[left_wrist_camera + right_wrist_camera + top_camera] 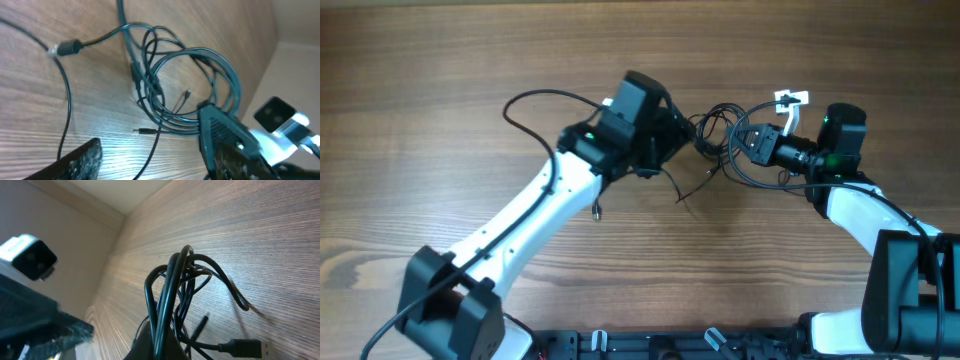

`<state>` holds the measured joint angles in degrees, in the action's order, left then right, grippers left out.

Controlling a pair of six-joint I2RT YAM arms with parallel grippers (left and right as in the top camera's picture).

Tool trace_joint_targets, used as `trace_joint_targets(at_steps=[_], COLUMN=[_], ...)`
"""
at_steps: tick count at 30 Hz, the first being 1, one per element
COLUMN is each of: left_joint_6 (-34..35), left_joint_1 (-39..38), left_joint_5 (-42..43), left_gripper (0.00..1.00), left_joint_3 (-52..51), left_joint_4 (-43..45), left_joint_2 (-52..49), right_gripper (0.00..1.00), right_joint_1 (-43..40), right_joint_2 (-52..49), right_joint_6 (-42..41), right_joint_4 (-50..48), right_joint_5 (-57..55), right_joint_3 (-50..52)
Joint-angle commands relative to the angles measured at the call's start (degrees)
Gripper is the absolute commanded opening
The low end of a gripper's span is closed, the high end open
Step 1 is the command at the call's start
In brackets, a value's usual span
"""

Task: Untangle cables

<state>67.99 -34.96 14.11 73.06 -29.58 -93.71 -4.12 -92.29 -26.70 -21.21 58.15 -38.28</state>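
Jaws apart on the left gripper [680, 135], jaws pinched shut on the cables [720, 140] at the right gripper [748, 142]: the two meet head-on above the middle of a wooden table [440, 60]. The left arm [520, 225] stretches diagonally from the near left corner, its wrist tipped down toward the knot. The right arm [860, 215] comes from the near right corner and bends back toward the centre. The black tangle lies between the two grippers, its loops rising out of the right gripper's grip in that wrist's view. In the left wrist view one finger [220, 135] stands just beside the coil, the other well off to the side. One loose strand [535, 95] arcs away around the left arm and ends in a small plug [595, 210] on bare wood. A white camera mount sits by the right gripper. A pale wall [65, 210] meets the table's far edge. Wood grain spreads open to the far left and across the near middle.
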Motion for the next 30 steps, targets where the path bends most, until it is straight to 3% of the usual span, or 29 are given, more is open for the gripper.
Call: trace_joint_targets(at_steps=[1,3,5,6,8,9,10,12,16,20,22,24,26,27,28,29,30], left_joint_6=[9.4,10.9,10.9,10.9,10.4,10.4,10.1,5.9,-0.4,-6.3,-11.0,-21.2,-27.4,-27.6,-23.5,-18.3,-11.8], left_joint_1=[-2.0,-2.8,-2.8,-2.8,-2.8,-2.3,-1.7,1.7,11.9,15.7,15.4,14.3,13.1,12.2,11.5,11.2,11.1], left_joint_5=[-4.3,-4.4,-5.2,-6.7,-10.0,-11.7,-12.3,-9.4,7.2,7.6,15.9,25.1,21.0,8.7,-6.7,-15.3,-21.6], left_gripper=[0.71,0.74,0.68,0.60,0.32,0.09,0.04,0.04,0.04,0.04,0.04,0.04,0.09,0.12,0.17,0.17,0.28], left_joint_3=[-0.3,-0.3,-0.3,-0.3,-0.3,-0.3,-0.3,-0.3,-0.3,-0.3,-0.3,-0.3,-0.3,-0.3,-0.3,-0.3,-0.3], left_joint_4=[2.1,5.0,6.7,6.9,6.8,7.0,7.9,11.0,10.9,3.1,3.4,5.2,3.0,-1.9,-8.7,-13.2,-17.7], left_joint_2=[-7.1,-11.0,-13.0,-13.6,-14.3,-14.3,-14.1,-12.2,-1.2,6.9,7.5,7.4,7.3,6.9,6.4,5.9,5.2], right_gripper=[0.04,0.04,0.04,0.04,0.04,0.04,0.04,0.04,0.04,0.04,0.04,0.04,0.04,0.04,0.04,0.04,0.04], right_joint_1=[0.1,0.1,0.1,0.1,0.1,0.1,0.1,0.1,0.1,0.1,0.1,0.1,0.1,0.1,0.1,0.1,0.1], right_joint_2=[-0.1,-0.1,-0.1,-0.1,-0.1,-0.1,-0.1,-0.1,-0.1,-0.1,-0.1,-0.1,-0.1,-0.1,-0.1,-0.1,-0.1], right_joint_6=[1.0,1.1,1.1,1.1,2.0,5.9,9.0,13.7,16.4,15.9,10.2,5.3,5.7,7.3,9.3,9.9,10.0], right_joint_4=[0.0,1.1,1.4,1.4,1.6,1.6,1.8,4.0,10.7,11.4,13.1,14.0,13.8,12.8,11.6,10.9,9.8], right_joint_5=[-0.3,-0.3,-0.3,-0.3,1.0,4.1,7.0,9.3,-1.5,-6.8,-15.7,-21.0,-18.1,-13.6,-9.0,-7.0,-4.4], right_joint_3=[-0.2,-0.2,-0.2,-0.2,-0.2,-0.2,-0.2,-0.2,-0.2,-0.2,-0.2,-0.2,-0.2,-0.2,-0.2,-0.2,-0.2])
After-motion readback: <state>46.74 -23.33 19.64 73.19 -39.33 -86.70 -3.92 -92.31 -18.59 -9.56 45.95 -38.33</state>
